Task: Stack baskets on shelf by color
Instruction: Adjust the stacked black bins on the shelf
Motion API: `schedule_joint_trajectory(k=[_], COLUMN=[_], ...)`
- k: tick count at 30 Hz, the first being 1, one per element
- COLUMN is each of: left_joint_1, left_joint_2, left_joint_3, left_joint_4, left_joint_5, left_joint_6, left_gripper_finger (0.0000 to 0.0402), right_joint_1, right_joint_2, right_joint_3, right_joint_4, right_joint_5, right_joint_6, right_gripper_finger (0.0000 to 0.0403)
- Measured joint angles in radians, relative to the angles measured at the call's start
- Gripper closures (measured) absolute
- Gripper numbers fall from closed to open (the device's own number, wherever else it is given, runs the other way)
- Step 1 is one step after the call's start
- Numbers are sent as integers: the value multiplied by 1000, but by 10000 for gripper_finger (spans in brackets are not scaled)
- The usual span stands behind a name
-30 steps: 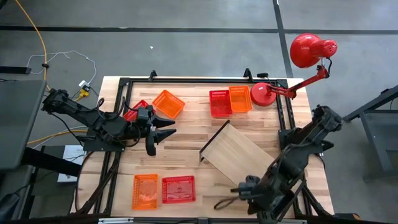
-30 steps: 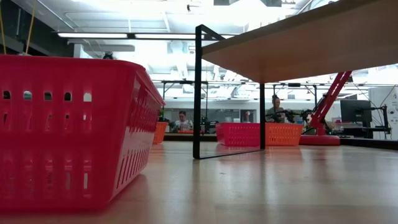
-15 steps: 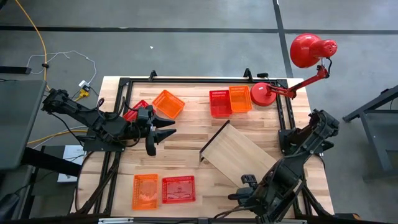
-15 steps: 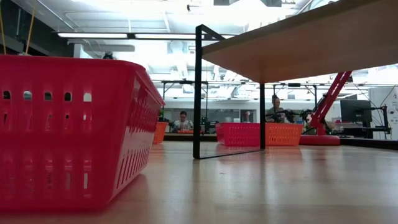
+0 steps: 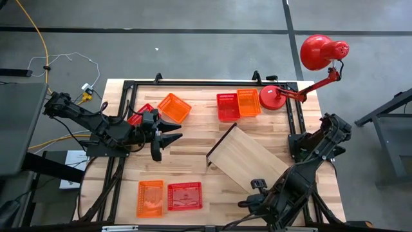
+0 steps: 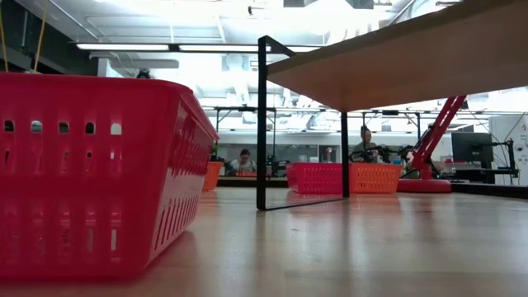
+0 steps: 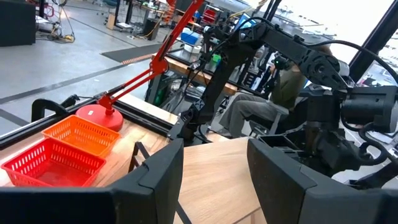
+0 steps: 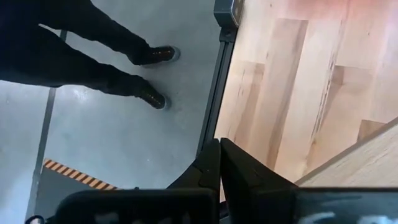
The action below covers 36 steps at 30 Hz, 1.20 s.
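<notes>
The shelf (image 5: 248,160) stands diagonally mid-table, nothing on it; a red-and-orange basket pair (image 5: 238,105) sits behind it, another pair (image 5: 169,196) before it, all empty. The left gripper (image 5: 172,135), jaws spread and empty, hovers beside the shelf near two more baskets (image 5: 164,109). The right gripper (image 5: 243,203), jaws pressed together, hangs at the shelf's near corner.

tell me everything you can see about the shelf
The shelf is a long, pale, smooth wooden board standing diagonally above the tabletop on black metal legs, right of centre. A thin black metal bracket stands at its upper-left end; the low view shows that end lifted. No basket sits on it. Its lower end reaches the right arm.
</notes>
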Motion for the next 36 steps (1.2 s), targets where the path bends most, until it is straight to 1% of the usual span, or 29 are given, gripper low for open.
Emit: schedule_joint_trajectory(k=[2, 6, 10, 16, 27, 32, 36], left_joint_1=[0, 0, 0, 0, 0, 0, 0], left_joint_2=[0, 0, 0, 0, 0, 0, 0], left_joint_3=[0, 0, 0, 0, 0, 0, 0], left_joint_4=[0, 0, 0, 0, 0, 0, 0], left_joint_5=[0, 0, 0, 0, 2, 3, 3], left_joint_6=[0, 0, -4, -3, -3, -3, -3], left_gripper_finger=[236, 236, 236, 236, 236, 236, 236], right_joint_1=[0, 1, 14, 22, 21, 10, 6], right_joint_2=[0, 0, 0, 0, -20, -23, -24], right_joint_3=[0, -2, -2, -2, -4, -6, -6], right_joint_4=[6, 28, 12, 4, -66, 6, 10], right_joint_5=[-23, -131, -165, -166, -166, -166, -169], right_joint_6=[-7, -24, -3, 3, 4, 11, 8], right_gripper_finger=[403, 403, 403, 403, 403, 403, 403])
